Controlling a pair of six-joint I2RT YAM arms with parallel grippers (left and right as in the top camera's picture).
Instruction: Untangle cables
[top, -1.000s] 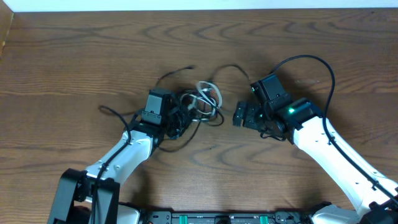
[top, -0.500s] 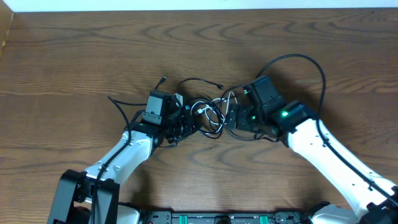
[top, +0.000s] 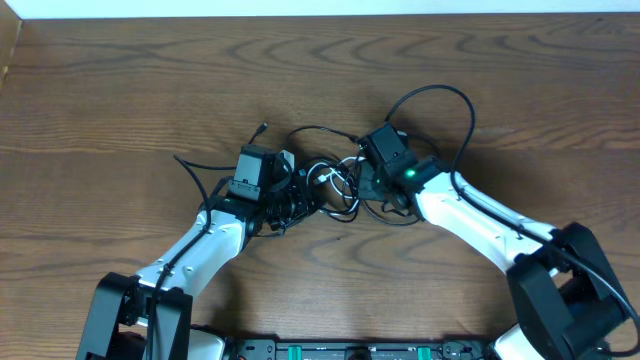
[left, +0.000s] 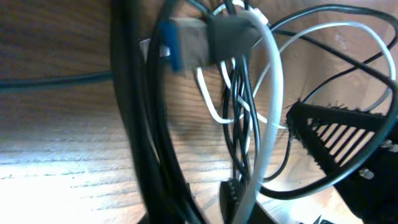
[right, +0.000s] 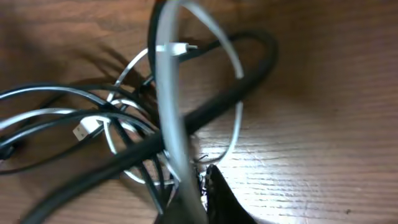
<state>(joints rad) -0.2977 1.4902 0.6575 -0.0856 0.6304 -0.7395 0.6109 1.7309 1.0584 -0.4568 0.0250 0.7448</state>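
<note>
The cables (top: 325, 185) lie as one knot of thin black and white cords at the table's middle, between both grippers. My left gripper (top: 292, 197) sits on the knot's left side. In the left wrist view black cords (left: 134, 124) and a white cord (left: 272, 93) run down into its jaws, which are closed on them. A grey plug with a blue tip (left: 186, 40) hangs above. My right gripper (top: 366, 187) presses into the knot's right side. In the right wrist view the white cable (right: 169, 106) runs into its shut jaws (right: 202, 199). A black cord (right: 214, 106) crosses it.
A loose black cable end (top: 262, 128) points toward the back and the left arm's own black cable loops out to its left. The right arm's own thick black cable (top: 440, 92) arches behind its wrist. Bare wooden table (top: 120, 90) surrounds the knot.
My right gripper moved left into the knot and went from open to shut on the white cable. The left gripper kept hold of the knot, which shifted and spread a little.
</note>
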